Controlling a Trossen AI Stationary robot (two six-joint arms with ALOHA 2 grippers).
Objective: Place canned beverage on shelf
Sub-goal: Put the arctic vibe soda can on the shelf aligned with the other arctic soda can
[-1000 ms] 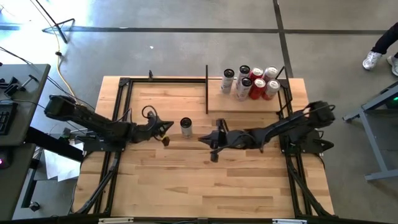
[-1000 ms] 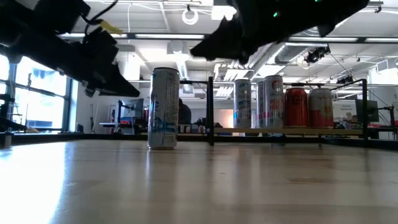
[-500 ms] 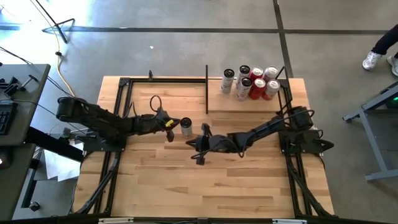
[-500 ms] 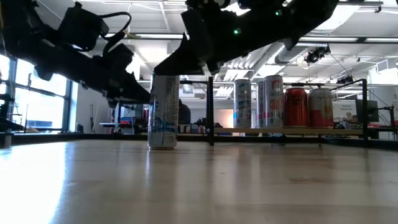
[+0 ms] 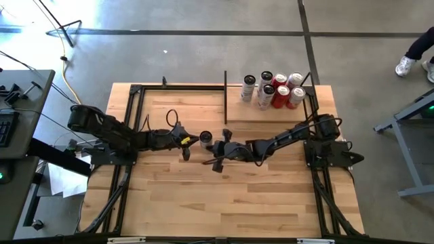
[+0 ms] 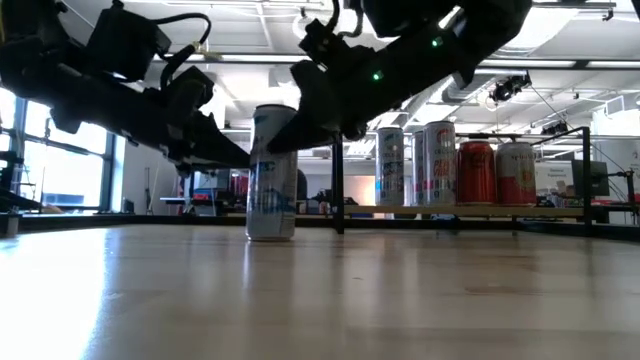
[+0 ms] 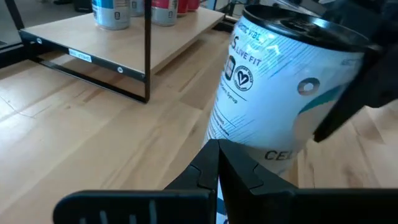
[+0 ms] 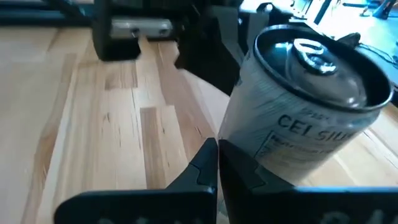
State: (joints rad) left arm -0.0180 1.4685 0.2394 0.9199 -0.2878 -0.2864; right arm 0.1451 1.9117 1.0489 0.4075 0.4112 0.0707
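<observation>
A tall white canned beverage [image 5: 205,139] stands upright on its base on the planked tabletop near the middle; it also shows in the low view [image 6: 272,175]. My left gripper [image 5: 195,141] is shut, just left of the can. My right gripper [image 5: 215,145] is shut, just right of the can and a little nearer. The shelf [image 5: 268,114], pale wood edged by black bars, sits at the far right. My left gripper has its shut fingertips [image 7: 217,152] against the can's side wall near the top, coming level from the table's left. The can stands on the table. My right gripper has its shut fingertips [image 8: 217,149] at the can's wall [image 8: 261,146], from the right; whether they touch, I cannot tell.
Several cans [image 5: 272,91], silver and red, stand on the shelf toward its far edge. A black upright bar [image 5: 225,98] marks the shelf's left edge. A black frame [image 5: 132,129] runs along the table's sides. Bare planks lie toward the near edge.
My left gripper has gone toward the table's right edge up to the can. My right gripper has gone toward the table's left edge, then toward the far edge, up to the can's other side. The can has slid slightly toward the right.
</observation>
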